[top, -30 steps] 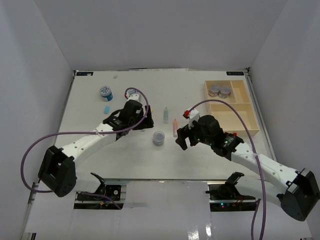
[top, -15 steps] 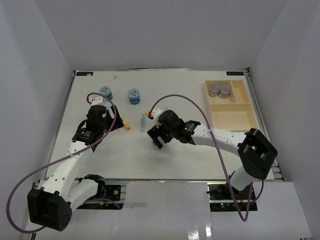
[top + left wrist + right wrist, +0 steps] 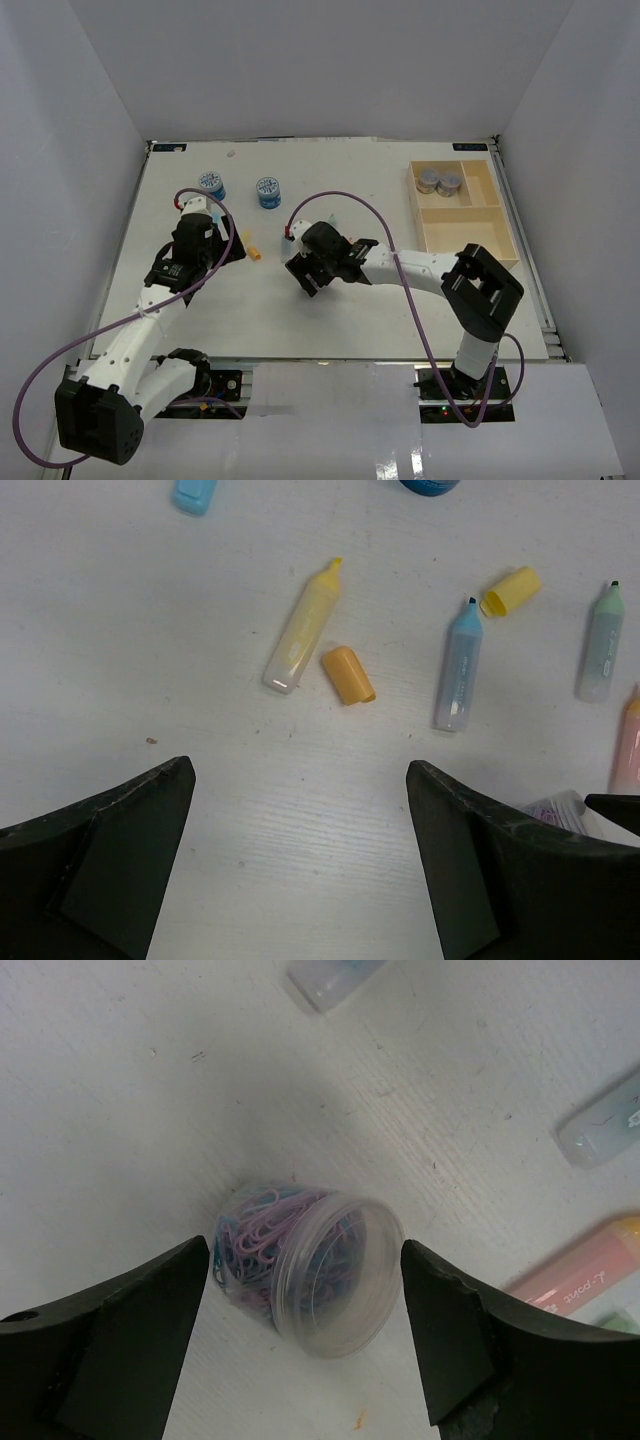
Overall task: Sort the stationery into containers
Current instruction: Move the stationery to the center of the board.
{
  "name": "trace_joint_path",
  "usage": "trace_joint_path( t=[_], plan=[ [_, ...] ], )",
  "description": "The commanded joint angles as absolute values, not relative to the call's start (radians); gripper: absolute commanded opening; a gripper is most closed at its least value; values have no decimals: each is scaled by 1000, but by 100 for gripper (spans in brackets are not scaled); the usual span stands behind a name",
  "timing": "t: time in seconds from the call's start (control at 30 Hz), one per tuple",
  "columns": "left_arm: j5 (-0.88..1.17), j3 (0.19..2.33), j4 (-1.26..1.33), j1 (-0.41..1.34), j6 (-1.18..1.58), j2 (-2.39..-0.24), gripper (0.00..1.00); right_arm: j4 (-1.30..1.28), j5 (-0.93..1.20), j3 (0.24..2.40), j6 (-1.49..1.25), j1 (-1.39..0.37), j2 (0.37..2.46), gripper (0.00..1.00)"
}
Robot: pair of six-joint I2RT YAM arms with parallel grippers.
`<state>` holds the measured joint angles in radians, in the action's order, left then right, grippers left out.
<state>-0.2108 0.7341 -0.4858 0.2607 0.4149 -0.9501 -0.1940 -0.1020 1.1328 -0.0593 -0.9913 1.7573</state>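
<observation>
A clear round tub of coloured paper clips (image 3: 305, 1265) lies tipped on the table between the fingers of my right gripper (image 3: 305, 1252), which is open with a gap on each side. From above, the right gripper (image 3: 305, 276) hides the tub. My left gripper (image 3: 300, 860) is open over bare table, left of centre (image 3: 226, 252). Ahead of it lie a yellow marker (image 3: 303, 640), an orange cap (image 3: 348, 675), a blue marker (image 3: 458, 665), a yellow cap (image 3: 512, 590) and a green marker (image 3: 600, 645). The wooden tray (image 3: 495, 215) sits at the right.
Two grey rolls (image 3: 438, 182) sit in the tray's far-left compartment. Two blue-and-white rolls (image 3: 210, 183) (image 3: 267, 192) stand at the far left of the table. A pink marker (image 3: 580, 1270) lies just right of the tub. A small blue block (image 3: 193, 495) lies a little ahead of the left gripper.
The left arm has drawn back to the left. The right gripper has travelled left to straddle the paper clip tub, and its jaws have narrowed a little.
</observation>
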Motion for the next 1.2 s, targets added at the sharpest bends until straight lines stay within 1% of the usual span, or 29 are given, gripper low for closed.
trace_joint_path(
  t=[0.0,0.1,0.2,0.3,0.33,0.37,0.7,0.87,0.9,1.17],
  plan=[
    [-218,739,-477,253,406,-923,98,-213,-127,1149,-75,-997,1764,81],
    [-212,739,-477,252,407,-925,98,-212,-144,1146,-75,-997,1756,79],
    [-206,739,-477,253,406,-930,98,-195,-152,1128,-75,-996,1740,72],
    [-201,739,-476,252,405,-933,98,-192,-155,1124,-77,-996,1729,70],
    [-201,739,-477,250,406,-933,98,-193,-156,1123,-77,-996,1726,65],
    [-199,741,-476,250,407,-934,98,-195,-158,1123,-75,-999,1723,64],
    [-196,741,-477,242,405,-934,98,-216,-256,1120,-66,-1100,1715,57],
    [-198,739,-476,241,405,-933,98,-232,-287,1123,-78,-1147,1720,59],
    [-198,739,-476,239,405,-931,98,-238,-302,1127,-81,-1153,1718,62],
    [-201,739,-474,235,408,-927,98,-296,-365,1187,-80,-1221,1697,70]
  ],
)
